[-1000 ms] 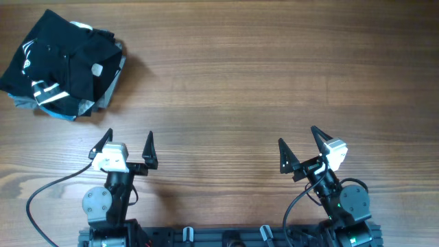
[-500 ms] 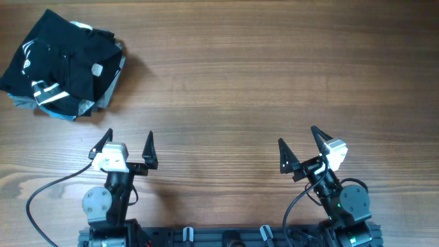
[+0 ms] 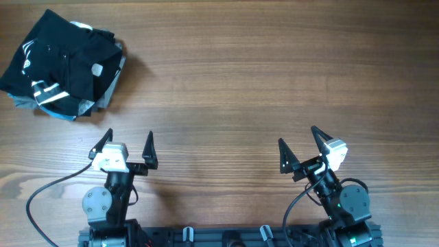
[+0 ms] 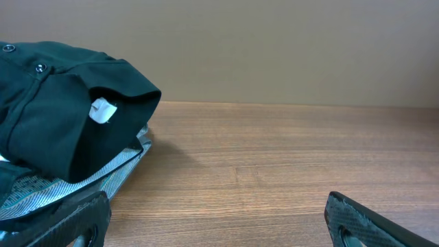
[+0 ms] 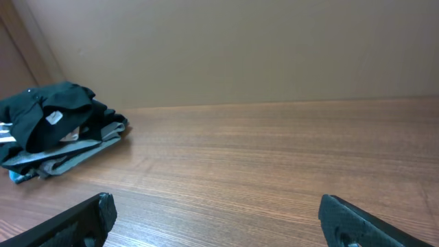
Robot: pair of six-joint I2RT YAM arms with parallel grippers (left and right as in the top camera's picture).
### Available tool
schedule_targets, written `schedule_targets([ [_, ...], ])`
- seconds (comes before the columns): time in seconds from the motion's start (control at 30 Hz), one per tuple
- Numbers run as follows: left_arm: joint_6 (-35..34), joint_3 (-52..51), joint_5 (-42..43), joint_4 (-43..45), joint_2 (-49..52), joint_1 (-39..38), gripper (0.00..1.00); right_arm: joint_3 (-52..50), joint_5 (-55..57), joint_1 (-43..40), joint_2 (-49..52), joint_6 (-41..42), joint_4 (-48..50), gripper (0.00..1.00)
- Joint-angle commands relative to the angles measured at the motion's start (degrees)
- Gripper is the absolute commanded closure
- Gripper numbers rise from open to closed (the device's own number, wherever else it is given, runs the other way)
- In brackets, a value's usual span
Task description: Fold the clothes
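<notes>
The clothes (image 3: 65, 62) lie as a bunched pile at the table's far left corner: black fabric on top with a small white tag, white stripes and grey-teal cloth under it. The pile also shows in the left wrist view (image 4: 62, 123) and in the right wrist view (image 5: 55, 134). My left gripper (image 3: 125, 143) is open and empty near the front edge, well in front of the pile. My right gripper (image 3: 298, 142) is open and empty at the front right, far from the pile.
The wooden table (image 3: 260, 75) spans the whole view. A plain tan wall (image 5: 240, 48) stands behind its far edge. A black cable (image 3: 48, 189) runs from the left arm's base at the front.
</notes>
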Motion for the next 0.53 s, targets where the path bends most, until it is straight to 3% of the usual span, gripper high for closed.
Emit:
schedule_targets([
  [0.0,-0.8,-0.1,0.7,-0.4,-0.4,0.4,0.00,0.0,1.0,-0.2,0.0,0.3,0.2,0.00],
  [0.5,-0.8,-0.1,0.7,-0.4,-0.4,0.4,0.00,0.0,1.0,-0.2,0.0,0.3,0.2,0.00],
])
